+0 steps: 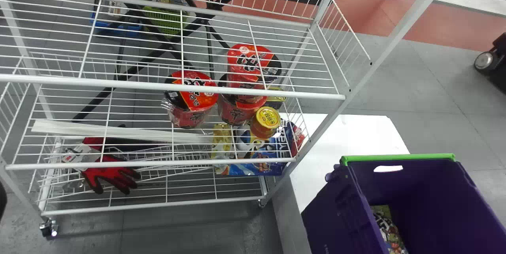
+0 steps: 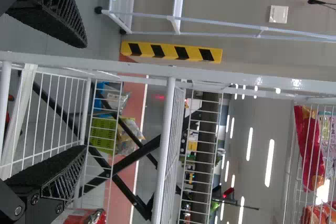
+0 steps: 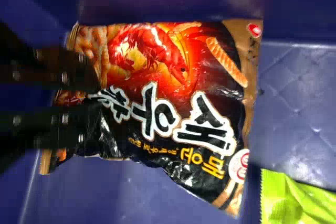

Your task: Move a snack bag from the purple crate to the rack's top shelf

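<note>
Dark and close to the camera, the right hand (image 3: pixel 98 99) is being held inside the purple crate (image 1: pixel 326 212), at one end of the snack bag (image 3: pixel 173 77). Its fingers are being set close together, and a fold of wrapper is apparently being clamped between them, judging by the way the print is being drawn in at the tips.

By that reading, the grasp is being completed and the lift is being prepared. Next, the bag is needing to be raised clear of the crate's green rim (image 1: pixel 399 158) at four o'clock in the head view, then carried towards ten o'clock to the rack (image 1: pixel 178 86). A high wire shelf (image 2: pixel 289 166), bearing a red bag (image 2: pixel 310 150), is being taken as the likely top shelf.

With the wrist counted as six o'clock, the snack bag's long axis is being pointed from six to roughly twelve, away from the hand. Its broad printed face is being turned to the camera, the lettering being run from the far end back towards the fingers. Whether any of its weight is being borne by the crate cannot be told. A green packet (image 3: pixel 299 203) is being passed by at one o'clock. Meanwhile the left hand (image 2: pixel 85 97) is being parked beside the rack, its fingers spread wide.
</note>
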